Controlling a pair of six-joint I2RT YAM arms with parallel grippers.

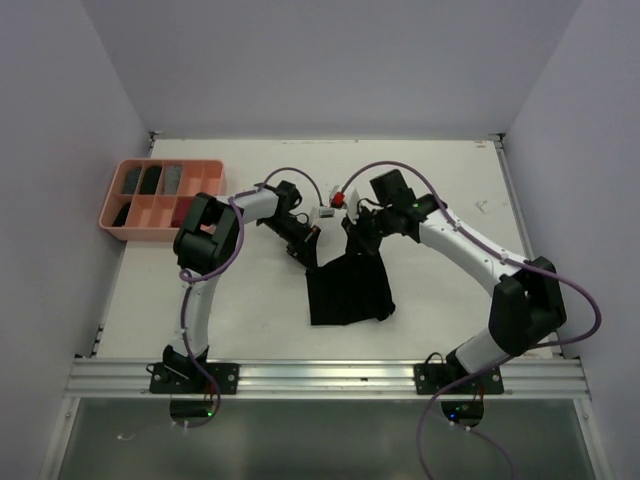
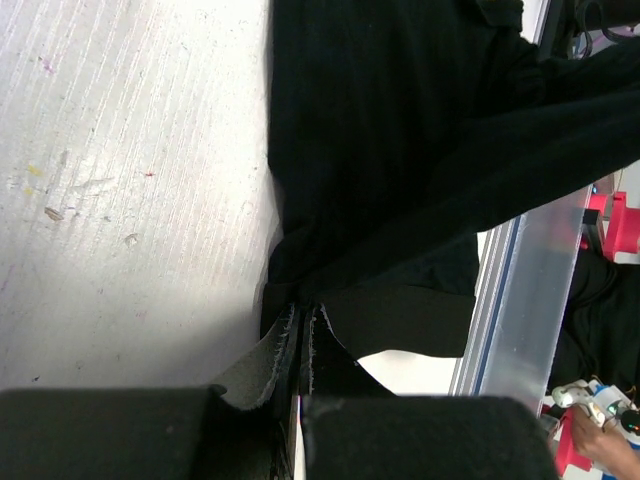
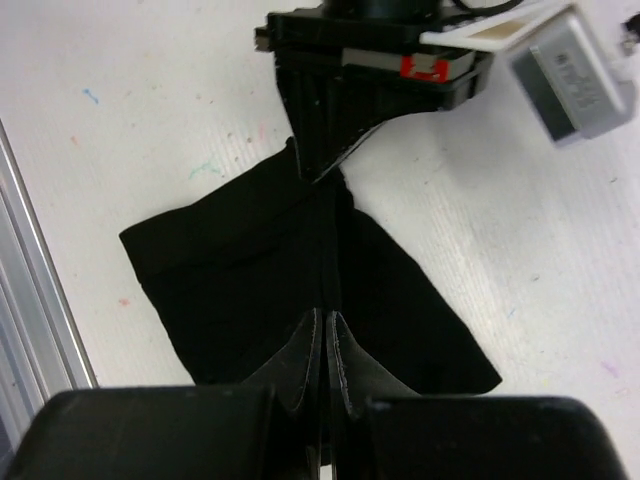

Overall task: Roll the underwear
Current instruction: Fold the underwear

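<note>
White tabletop (image 1: 250, 300) is seen carrying the black underwear (image 1: 350, 290) at its centre, spread as a limp, creased sheet that fans out toward the near edge. Its far edge is bunched and raised, pinched by the left hand (image 2: 303, 325) and the right hand (image 3: 325, 330), both closed on the cloth.

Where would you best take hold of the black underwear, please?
Probably at its far edge, from above, one arm on each side: the black underwear is limp, gathered there and fanning out toward the bases. The left gripper and right gripper are shut on that edge.
</note>
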